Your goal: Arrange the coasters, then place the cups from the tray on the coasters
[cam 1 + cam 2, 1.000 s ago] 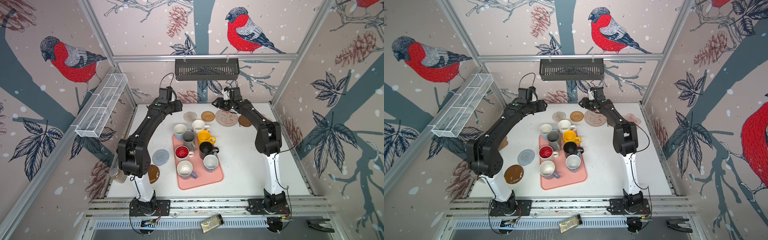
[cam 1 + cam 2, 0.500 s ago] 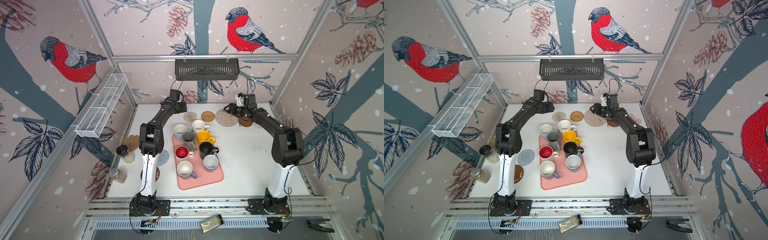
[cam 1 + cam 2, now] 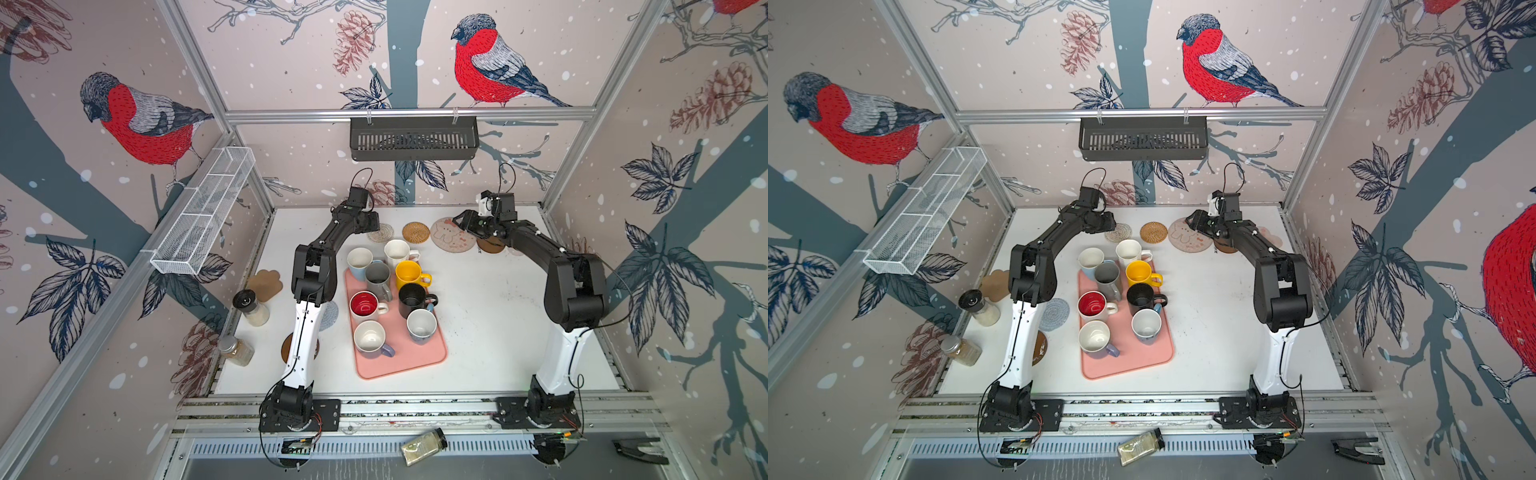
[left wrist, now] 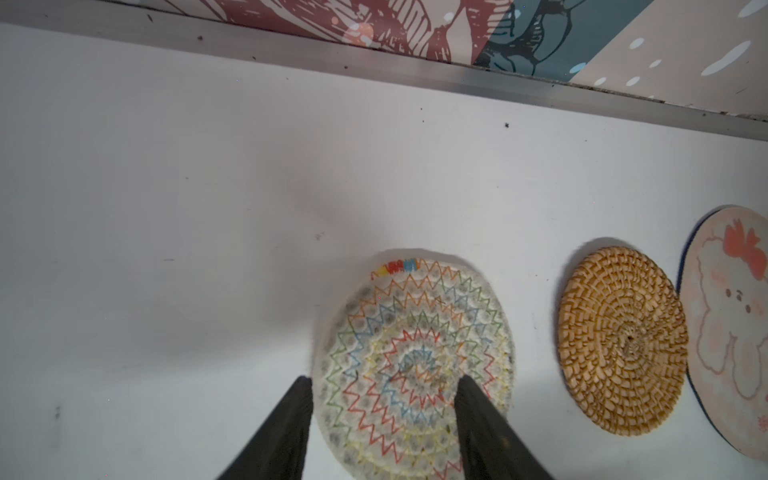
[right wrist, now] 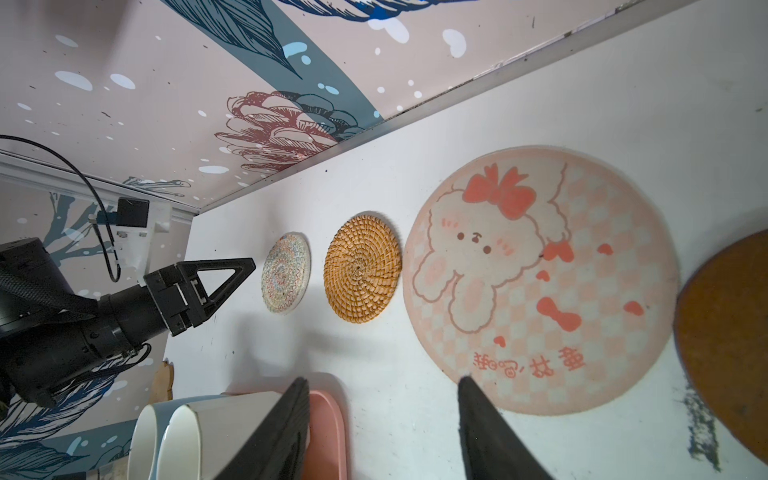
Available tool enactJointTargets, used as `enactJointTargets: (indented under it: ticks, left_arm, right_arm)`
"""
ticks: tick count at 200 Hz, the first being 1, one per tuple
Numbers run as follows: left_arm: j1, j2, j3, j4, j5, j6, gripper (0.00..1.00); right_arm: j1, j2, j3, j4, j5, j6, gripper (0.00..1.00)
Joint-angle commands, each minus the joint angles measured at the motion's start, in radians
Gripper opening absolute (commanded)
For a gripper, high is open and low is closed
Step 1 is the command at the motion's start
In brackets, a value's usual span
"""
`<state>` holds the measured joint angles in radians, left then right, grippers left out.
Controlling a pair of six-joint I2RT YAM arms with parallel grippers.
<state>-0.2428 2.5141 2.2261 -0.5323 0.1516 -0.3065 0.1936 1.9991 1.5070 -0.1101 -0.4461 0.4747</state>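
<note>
With the tray (image 3: 399, 361) as the dial's centre in the top views, the coasters in question are lying in a row along the far edge.

At 12 o'clock the cream woven coaster (image 4: 415, 353) is lying flat. It is looking soft, light and floppy, so a pinch at its rim is probably serving better than a press from above. The left gripper (image 4: 384, 380) is hovering over it, jaws spread and empty. One finger is sitting beside the rim and one over the weave; whether they are touching I cannot tell. The left arm is reaching forward with its elbow raised.

Just past 12 the rattan coaster (image 4: 621, 340) is looking stiffer and rougher, easy to take by the edge.

At 1 o'clock the pink cartoon coaster (image 5: 540, 282) is lying thin and limp. The right gripper (image 5: 382, 380) is hanging beside its near edge, jaws spread and holding nothing, while the arm is arching in from 3 o'clock.

The cups (image 3: 409, 274) are standing grouped at the tray, none on a coaster yet.
</note>
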Motion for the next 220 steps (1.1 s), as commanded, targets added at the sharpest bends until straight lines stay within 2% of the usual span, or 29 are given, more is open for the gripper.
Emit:
enactJointTargets:
  ticks: [1,162,201,220]
  left_arm:
    - [-0.013,0.01,0.007,0.002,0.01,0.018,0.56]
    - [-0.07,0.057,0.048,0.004,0.038,-0.019,0.58]
    - [-0.065,0.014,0.066,0.005,0.007,-0.026,0.65]
    - [-0.054,-0.017,0.112,-0.018,-0.008,-0.024,0.72]
  right_arm:
    - [-0.001,0.02,0.001,0.015,0.003,0.009,0.58]
    - [-0.002,0.061,0.012,0.018,-0.016,0.02,0.58]
    - [-0.002,0.066,0.018,0.019,-0.017,0.019,0.58]
    - [-0.002,0.074,0.043,0.004,-0.02,0.018,0.58]
